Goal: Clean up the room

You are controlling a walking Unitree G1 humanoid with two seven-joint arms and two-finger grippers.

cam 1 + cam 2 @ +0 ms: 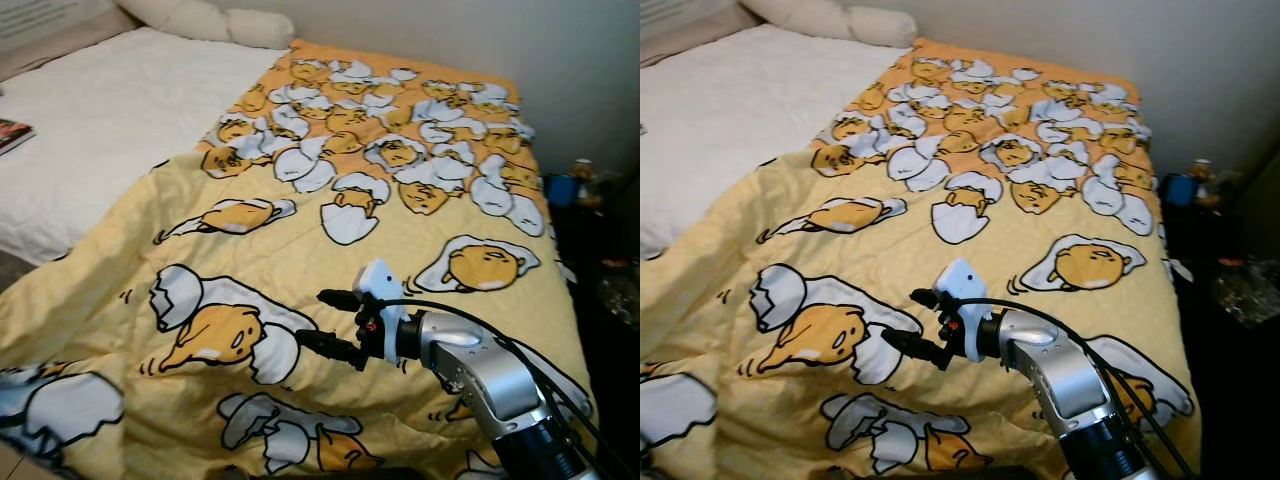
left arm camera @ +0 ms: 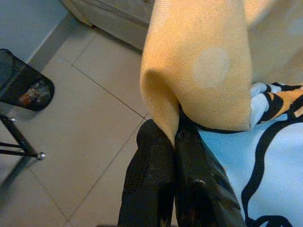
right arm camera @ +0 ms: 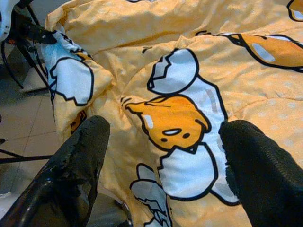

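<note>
- Right gripper (image 1: 338, 322) hovers just above the yellow egg-print blanket (image 1: 400, 200) at about 5 o'clock of the head view, fingers spread apart, nothing between them.
- Left gripper (image 2: 174, 142): fingers pinched tight on a folded edge of the blanket, above the tiled floor (image 2: 85, 109).
- Blanket covers the bed's right half; white sheet (image 1: 110, 120) bare at 10 o'clock, pillows (image 1: 210, 20) at 11.
- No legible writing or labels; book (image 1: 12, 134) cover is unreadable.

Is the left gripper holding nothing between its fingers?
No, in the left wrist view the left gripper has its fingers pinched shut on a fold of the yellow blanket.
</note>
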